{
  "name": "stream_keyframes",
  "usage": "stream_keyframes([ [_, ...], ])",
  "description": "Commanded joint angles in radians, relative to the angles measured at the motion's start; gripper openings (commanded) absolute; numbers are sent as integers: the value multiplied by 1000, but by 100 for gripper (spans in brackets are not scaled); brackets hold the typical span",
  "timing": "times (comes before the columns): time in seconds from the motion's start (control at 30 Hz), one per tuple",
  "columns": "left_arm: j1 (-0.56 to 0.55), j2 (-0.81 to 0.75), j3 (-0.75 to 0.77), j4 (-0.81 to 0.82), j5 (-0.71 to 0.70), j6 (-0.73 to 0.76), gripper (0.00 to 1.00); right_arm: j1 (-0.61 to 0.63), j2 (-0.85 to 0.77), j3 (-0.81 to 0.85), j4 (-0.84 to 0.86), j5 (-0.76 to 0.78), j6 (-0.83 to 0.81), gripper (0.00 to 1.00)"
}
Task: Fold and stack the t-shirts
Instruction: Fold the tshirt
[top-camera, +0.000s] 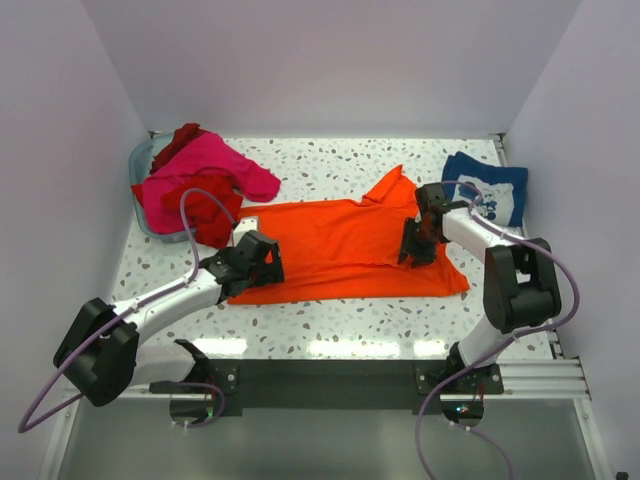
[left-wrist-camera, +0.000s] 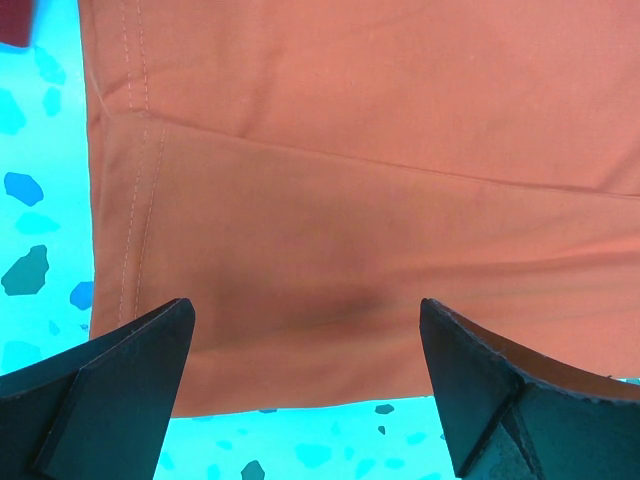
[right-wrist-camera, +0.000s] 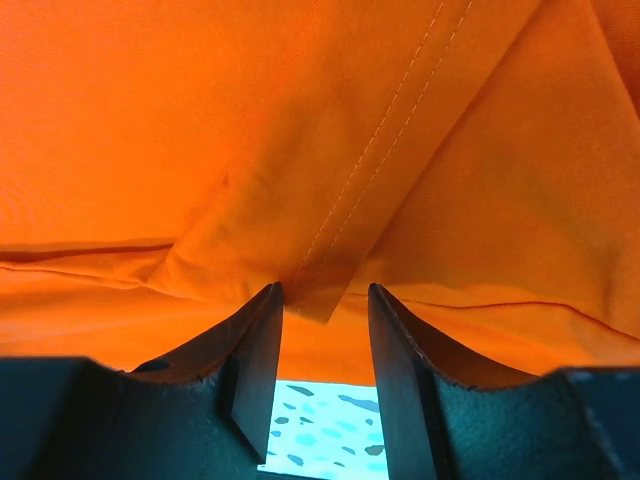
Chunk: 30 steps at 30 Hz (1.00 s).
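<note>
The orange t-shirt (top-camera: 340, 250) lies spread across the middle of the table. My left gripper (top-camera: 262, 262) sits at its left end, near the front corner. Seen from the left wrist, the left gripper (left-wrist-camera: 305, 310) is wide open over the orange t-shirt's (left-wrist-camera: 350, 150) hem, nothing between its fingers. My right gripper (top-camera: 415, 250) is on the shirt's right part. From the right wrist, the right gripper (right-wrist-camera: 325, 290) is partly open around a hemmed flap of the orange t-shirt (right-wrist-camera: 200, 120), a gap showing beside the flap. A pink t-shirt (top-camera: 205, 165) and a red t-shirt (top-camera: 205, 210) lie piled together, and a navy t-shirt (top-camera: 487, 185) lies apart.
A grey-blue bin (top-camera: 140, 165) at the back left holds the pink and red cloth, which spills over its rim onto the table. The navy shirt sits folded at the back right corner. White walls close in the left, back and right sides.
</note>
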Motion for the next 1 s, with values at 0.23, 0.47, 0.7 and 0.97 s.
stream_keyframes([
  [0.23,-3,-27,-1,-7,-29,-6,100,5,37,-29,82,-48,34,28],
  [0.47,-3,-33,-7,-9,-32,-8,100,9,45,-2,76,-45,44,11],
  [0.7,-3,-31,-6,-11,-35,-5,100,39,89,104,22,-17,42,11],
  [0.97,-3,-34,-6,-20,-35,-3,100,67,191,274,-43,17,44,16],
])
